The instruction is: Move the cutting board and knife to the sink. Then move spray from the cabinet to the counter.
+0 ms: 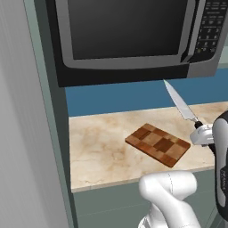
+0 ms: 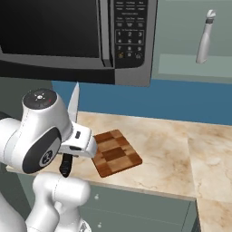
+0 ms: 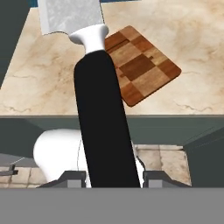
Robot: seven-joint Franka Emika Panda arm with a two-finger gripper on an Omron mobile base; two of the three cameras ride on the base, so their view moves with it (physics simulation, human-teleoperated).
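My gripper [image 3: 114,177] is shut on the black handle of the knife [image 3: 98,109], held in the air above the counter's front edge. The silver blade [image 1: 180,103] points up and away, toward the microwave. From the right, the knife [image 2: 73,108] rises behind my gripper [image 2: 80,144]. The checkered cutting board [image 1: 158,144] lies flat on the beige counter [image 1: 98,147], just beyond the gripper [image 1: 201,133] and apart from it. The grey spray [image 2: 205,38] stands upright on an open cabinet shelf at upper right. The sink is out of view.
A dark microwave [image 1: 133,31] hangs over the counter, close above the blade tip. A tall grey-green panel [image 1: 44,133] closes the counter's left end. Blue backsplash [image 2: 181,99] runs behind. Grey-green cabinet fronts [image 2: 149,208] sit below the counter edge.
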